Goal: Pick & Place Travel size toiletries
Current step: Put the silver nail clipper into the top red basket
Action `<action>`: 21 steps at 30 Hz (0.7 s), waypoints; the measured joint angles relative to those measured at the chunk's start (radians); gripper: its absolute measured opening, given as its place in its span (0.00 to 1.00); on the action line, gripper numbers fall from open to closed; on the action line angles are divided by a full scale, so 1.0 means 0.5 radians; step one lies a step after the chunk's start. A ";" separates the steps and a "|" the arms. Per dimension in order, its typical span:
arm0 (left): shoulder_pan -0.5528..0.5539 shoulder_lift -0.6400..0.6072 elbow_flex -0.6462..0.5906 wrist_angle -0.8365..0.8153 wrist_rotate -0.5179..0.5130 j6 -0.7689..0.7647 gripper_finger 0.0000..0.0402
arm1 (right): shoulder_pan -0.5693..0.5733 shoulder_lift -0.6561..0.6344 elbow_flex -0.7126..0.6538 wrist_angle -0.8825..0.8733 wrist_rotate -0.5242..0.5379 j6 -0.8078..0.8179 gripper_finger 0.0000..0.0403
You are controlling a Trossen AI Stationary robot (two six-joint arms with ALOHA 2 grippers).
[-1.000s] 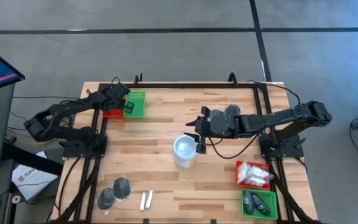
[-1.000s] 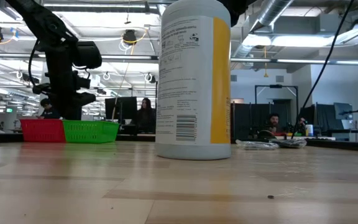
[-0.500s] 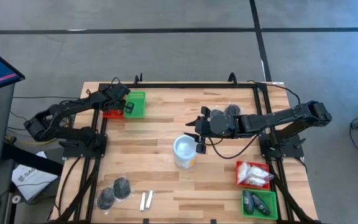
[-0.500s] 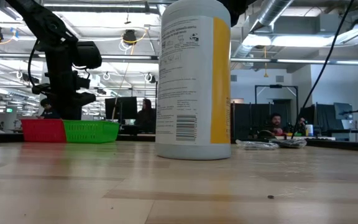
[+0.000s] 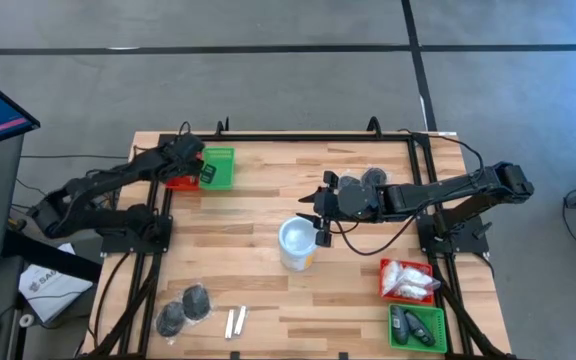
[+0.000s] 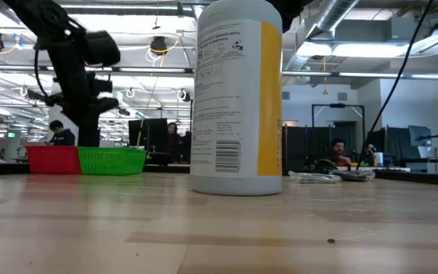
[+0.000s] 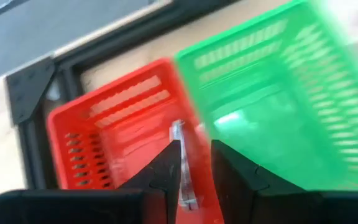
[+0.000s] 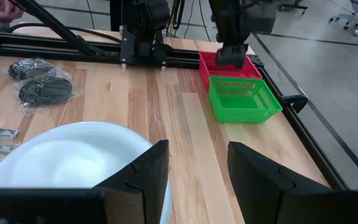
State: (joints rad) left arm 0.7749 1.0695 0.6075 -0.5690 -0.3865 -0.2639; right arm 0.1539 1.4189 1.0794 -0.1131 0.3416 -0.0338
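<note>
one slim silvery tube [image 7: 180,163] lies lengthwise on the floor of the red tray [image 7: 104,118], directly beneath the left gripper [image 7: 196,154]. its jaws stand narrowly parted, and the tube appears to rest on the tray rather than between them. judged from this, the tube has been let go and the drop into the tray is done. a green tray [image 7: 278,81] touches the red one just to one side of these jaws. its floor shows no tube, so the two trays seem to serve for sorting by kind.

two more tubes [image 5: 235,322] and a pair of dark grey round pieces [image 5: 184,308] lie on the tabletop [image 5: 258,205], well apart from the left jaws. these look like the next things to fetch on that side.

the right gripper [image 8: 194,163] hovers just beside the rim of the white cup [image 8: 61,155] with its jaws partly open and holding nothing. more dark round pieces [image 5: 368,178] lie close behind these jaws. farther from them, another red tray [image 5: 384,268] holds white sachets [image 5: 408,280]. beside it, another green tray [image 5: 393,340] holds dark items.

the cup stands tall at mid-tabletop, right by the right jaws. it could be knocked over if that arm sweeps sideways. nothing blocks the left jaws from rising clear of the tray walls.
</note>
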 joint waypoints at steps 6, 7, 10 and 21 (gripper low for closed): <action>-0.275 -0.244 0.000 -0.016 0.198 0.005 0.20 | 0.001 0.000 0.000 0.000 0.000 0.000 0.38; -0.342 -0.258 0.000 -0.022 0.217 -0.002 0.20 | 0.001 0.000 0.000 0.000 0.000 0.000 0.38; -0.534 -0.264 0.000 -0.055 0.223 -0.007 0.20 | 0.001 0.000 0.000 0.000 0.000 0.000 0.38; -1.108 -0.240 0.000 -0.072 0.313 -0.213 0.20 | 0.002 0.000 0.000 0.000 0.000 0.000 0.38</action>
State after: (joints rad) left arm 0.2208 0.9493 0.6075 -0.6052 -0.2298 -0.3706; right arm 0.1551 1.4189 1.0794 -0.1132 0.3416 -0.0338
